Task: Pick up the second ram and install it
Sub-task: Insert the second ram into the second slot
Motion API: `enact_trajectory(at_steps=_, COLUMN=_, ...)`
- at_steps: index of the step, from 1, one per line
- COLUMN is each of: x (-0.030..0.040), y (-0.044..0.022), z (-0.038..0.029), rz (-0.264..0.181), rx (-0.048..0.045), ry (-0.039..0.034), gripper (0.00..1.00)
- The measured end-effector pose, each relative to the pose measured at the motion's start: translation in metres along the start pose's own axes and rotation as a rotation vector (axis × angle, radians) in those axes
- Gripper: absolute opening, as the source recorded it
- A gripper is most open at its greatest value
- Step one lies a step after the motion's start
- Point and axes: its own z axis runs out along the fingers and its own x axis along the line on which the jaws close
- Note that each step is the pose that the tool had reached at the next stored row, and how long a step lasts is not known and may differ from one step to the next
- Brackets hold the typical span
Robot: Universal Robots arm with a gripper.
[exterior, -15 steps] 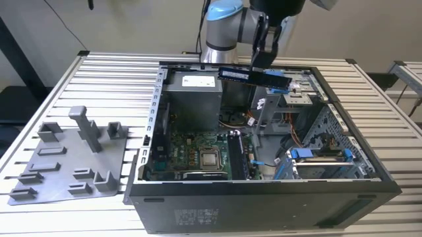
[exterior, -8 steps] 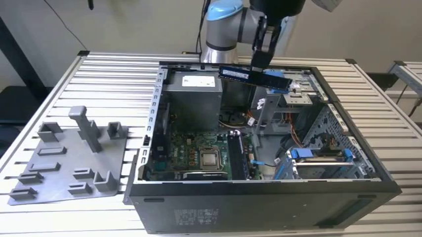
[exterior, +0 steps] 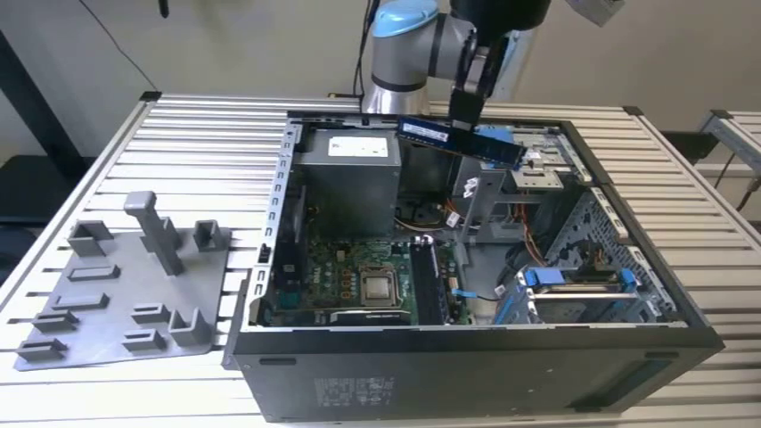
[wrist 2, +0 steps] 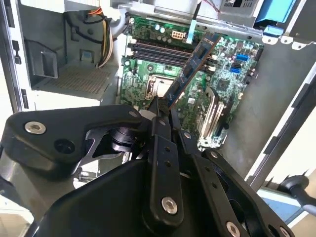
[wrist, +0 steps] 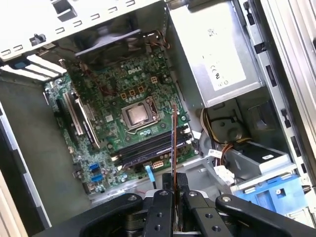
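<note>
Your gripper [exterior: 465, 109] is pinching the ram [exterior: 430, 134] tight. The ram is sticking out just below it, tilted, hanging in the air over the open case [exterior: 476, 348], not touching the board [wrist: 98, 133].

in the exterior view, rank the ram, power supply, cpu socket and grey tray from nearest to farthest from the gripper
1. second ram: clamped in the gripper, above the case.
2. power supply: just below, toward the exterior view's left.
3. cpu socket: down on the motherboard.
4. grey tray: outside the case, far at the exterior view's left.
</note>
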Motion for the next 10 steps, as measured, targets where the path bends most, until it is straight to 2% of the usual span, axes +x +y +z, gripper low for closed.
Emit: enact_trajectory(at_steps=10, x=0.0001, y=0.0, z=0.0003, rz=0.14, rx=0.0012, ry=-0.004, gripper=0.14)
